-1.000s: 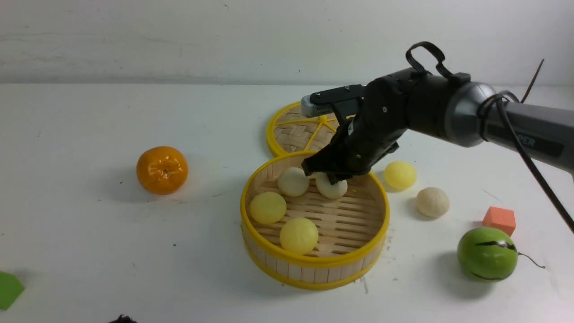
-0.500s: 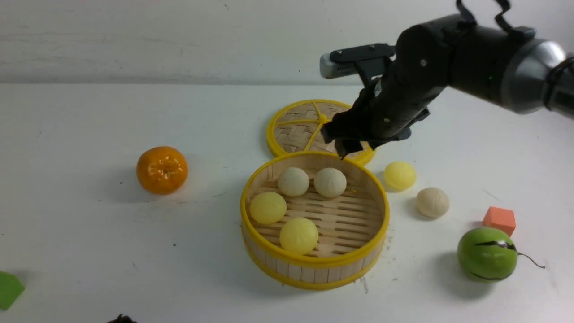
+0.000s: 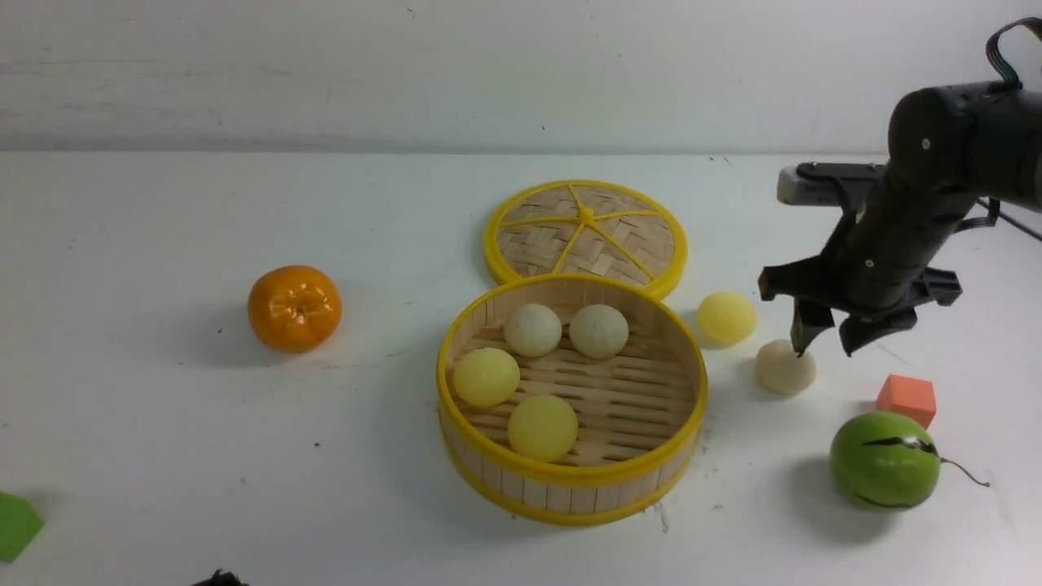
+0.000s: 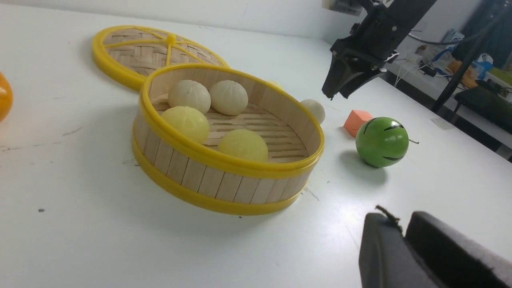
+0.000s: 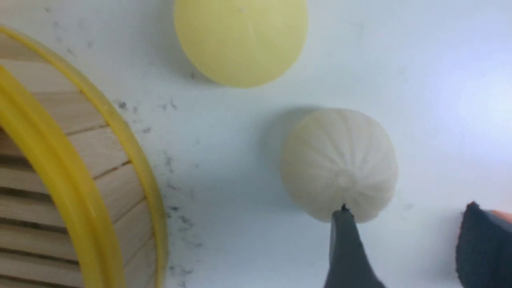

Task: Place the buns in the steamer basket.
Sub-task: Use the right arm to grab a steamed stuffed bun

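After it left the steamer basket (image 3: 570, 495), the right gripper (image 3: 825, 350) neared one bun (image 3: 783, 370).

right arm (image 3: 936, 163): black, rounded, small screws | cable (image 3: 1000, 32): black loop | right end effector (image 3: 826, 348): dark tapered fingers

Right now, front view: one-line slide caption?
Right end effector, open, at the beige bun outside the steamer basket; four buns inside.
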Robot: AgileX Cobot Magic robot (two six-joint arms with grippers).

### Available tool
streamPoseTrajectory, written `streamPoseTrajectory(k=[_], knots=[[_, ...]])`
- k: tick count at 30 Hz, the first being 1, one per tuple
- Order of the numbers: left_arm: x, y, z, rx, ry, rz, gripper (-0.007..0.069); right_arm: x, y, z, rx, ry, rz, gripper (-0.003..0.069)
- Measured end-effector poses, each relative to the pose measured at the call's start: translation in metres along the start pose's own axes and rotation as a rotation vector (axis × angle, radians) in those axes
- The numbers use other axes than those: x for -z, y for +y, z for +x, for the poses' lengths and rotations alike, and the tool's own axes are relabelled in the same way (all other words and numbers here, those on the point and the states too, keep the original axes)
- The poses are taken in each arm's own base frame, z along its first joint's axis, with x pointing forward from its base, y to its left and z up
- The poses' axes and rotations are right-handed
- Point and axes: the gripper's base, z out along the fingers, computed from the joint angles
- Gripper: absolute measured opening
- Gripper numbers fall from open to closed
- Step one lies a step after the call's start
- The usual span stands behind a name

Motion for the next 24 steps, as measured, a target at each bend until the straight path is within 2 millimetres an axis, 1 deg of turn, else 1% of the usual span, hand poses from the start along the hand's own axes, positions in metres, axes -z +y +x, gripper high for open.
streamPoseTrajectory(k=[3, 7, 14, 17, 21, 24], knots=[[0.000, 0.000, 0.000, 0.000, 0.000, 0.000, 0.0085, -0.012, 0.003, -0.001, 0.003, 0.006, -0.063, 0.0367], [0.000, 0.000, 0.000, 0.000, 0.000, 0.000, 0.0091, -0.021, 0.003, -0.004, 0.011, -0.020, -0.070, 0.0367], [0.000, 0.000, 0.000, 0.000, 0.000, 0.000, 0.0093, -0.023, -0.002, -0.009, 0.043, -0.059, -0.023, 0.0367], [0.000, 0.000, 0.000, 0.000, 0.000, 0.000, 0.0097, -0.028, -0.003, -0.010, 0.047, -0.063, -0.015, 0.0367], [0.000, 0.000, 0.000, 0.000, 0.000, 0.000, 0.0102, -0.032, -0.004, -0.009, 0.044, -0.051, -0.013, 0.0338], [0.000, 0.000, 0.000, 0.000, 0.000, 0.000, 0.0104, -0.032, -0.004, -0.009, 0.044, -0.051, -0.013, 0.0281]])
